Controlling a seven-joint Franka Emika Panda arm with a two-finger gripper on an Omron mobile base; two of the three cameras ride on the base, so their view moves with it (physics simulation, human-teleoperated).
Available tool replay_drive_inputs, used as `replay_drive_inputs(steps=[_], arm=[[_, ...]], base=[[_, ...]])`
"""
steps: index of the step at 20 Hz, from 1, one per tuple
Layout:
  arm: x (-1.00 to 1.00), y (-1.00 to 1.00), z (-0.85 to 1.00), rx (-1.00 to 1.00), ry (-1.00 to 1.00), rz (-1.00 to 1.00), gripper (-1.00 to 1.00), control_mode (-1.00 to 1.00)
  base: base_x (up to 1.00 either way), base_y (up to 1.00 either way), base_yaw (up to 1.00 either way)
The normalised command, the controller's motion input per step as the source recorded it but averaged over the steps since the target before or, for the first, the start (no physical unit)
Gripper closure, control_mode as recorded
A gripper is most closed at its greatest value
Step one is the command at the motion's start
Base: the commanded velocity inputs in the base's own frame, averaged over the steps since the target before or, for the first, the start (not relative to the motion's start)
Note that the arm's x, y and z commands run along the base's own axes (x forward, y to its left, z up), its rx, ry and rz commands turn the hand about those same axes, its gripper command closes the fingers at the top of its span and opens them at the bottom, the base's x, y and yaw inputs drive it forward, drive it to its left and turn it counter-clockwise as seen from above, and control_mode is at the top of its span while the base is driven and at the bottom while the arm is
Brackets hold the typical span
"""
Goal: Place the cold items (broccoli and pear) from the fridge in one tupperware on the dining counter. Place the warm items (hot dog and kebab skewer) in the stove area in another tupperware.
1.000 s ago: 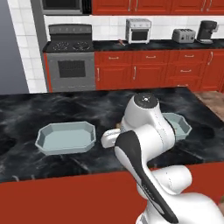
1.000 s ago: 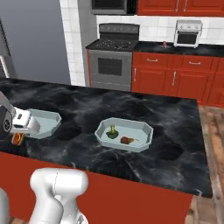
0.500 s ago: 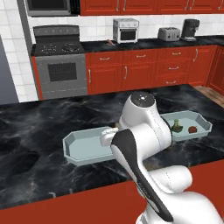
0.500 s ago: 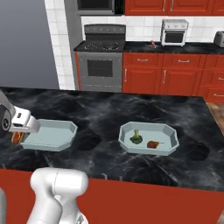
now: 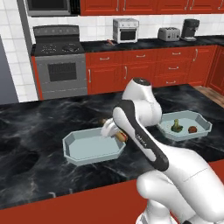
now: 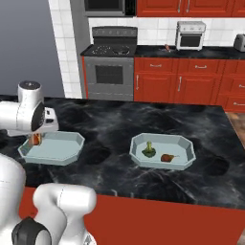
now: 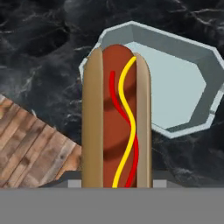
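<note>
Two tubs sit on the dark counter [image 5: 39,118], well apart. The right tub [image 6: 184,147] already has the broccoli [image 6: 149,151] and the pear [image 6: 167,157] in it, so we count the cold half as done. The left tub [image 5: 72,146] has nothing in it yet.

We carry the hot dog [image 7: 116,118] in the gripper [image 5: 114,132], jaws closed on its lower end, and it hangs just above the near right corner of the left tub. By our reckoning the next step is to bring it over the tub's floor and let go. After that the kebab skewer is left; a small reddish thing [image 5: 110,42] lies on the far counter beside the toaster oven [image 5: 125,29], but it is too small for us to say it is the skewer.

The hand view gives what the base views lack: most of the hot dog close up, bun and sausage with red and yellow stripes, and the tub [image 7: 183,83] beyond it and off to one side, with floorboards [image 7: 30,148] past the counter edge. In the left base view the arm hides most of the hot dog. The right base view shows both tubs whole, the cold items plainly, and a sliver of hot dog [image 6: 35,139] under the hand.
</note>
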Motion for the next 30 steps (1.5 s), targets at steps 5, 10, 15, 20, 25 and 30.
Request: replay_drive_inputs(steps=[5,10,15,20,25,30], arm=[[0.29,0.03,-0.55,-0.06,0.04,0.89,1.00,-1.00],[0.32,0.04,-0.47,-0.10,0.07,0.62,1.00,-1.00],[0.39,0.05,-0.26,-0.07,-0.01,0.40,1.00,-1.00],[0.28,0.11,-0.20,-0.01,-0.12,0.11,1.00,-1.00],[0.25,0.16,-0.25,-0.02,-0.10,0.00,1.00,-1.00],[0.12,0.13,-0.38,-0.03,-0.10,0.00,1.00,-1.00]], base=[[0.00,0.00,0.00],[0.00,0.00,0.00],[0.00,0.00,0.00],[0.00,0.00,0.00],[0.00,0.00,0.00],[0.00,0.00,0.00]])
